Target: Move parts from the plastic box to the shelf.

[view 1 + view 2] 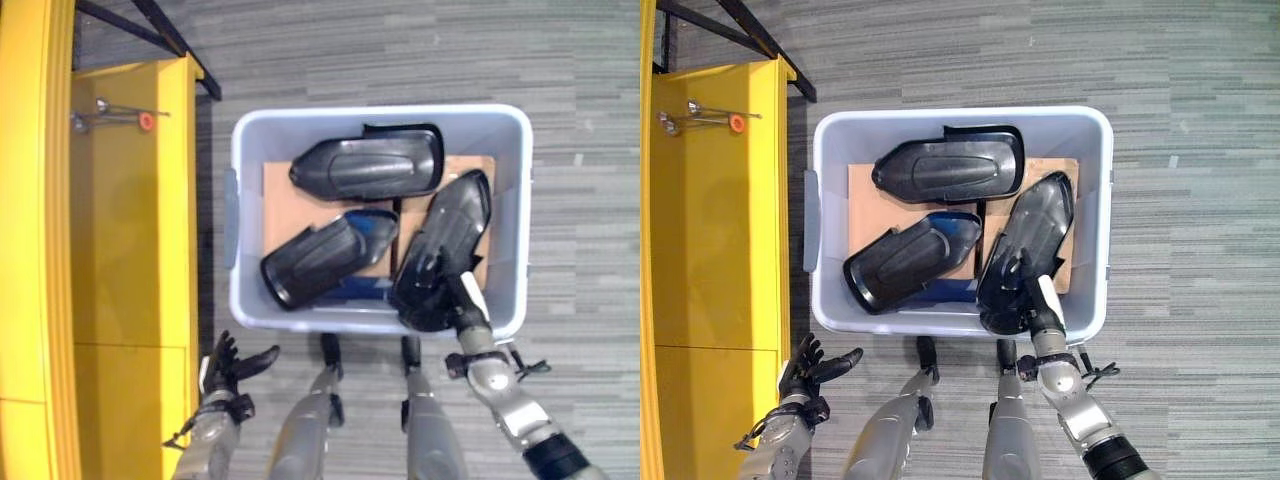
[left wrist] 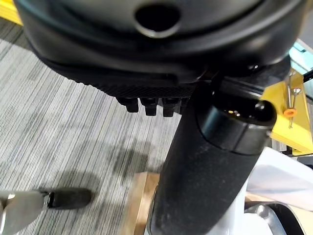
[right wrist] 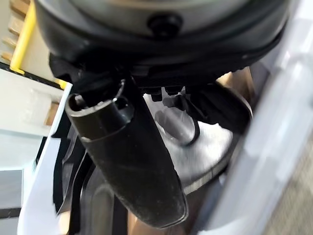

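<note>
On striped grey carpet [image 1: 420,60], beside a yellow shelf [image 1: 130,250], left hand [image 1: 228,368] fingers spread.

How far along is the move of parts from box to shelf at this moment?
Nothing looks moved: the yellow shelf holds no black part. In hand: the right hand reaches onto the rightmost part in the plastic box. All three parts remain. The left hand is open outside the box.
</note>
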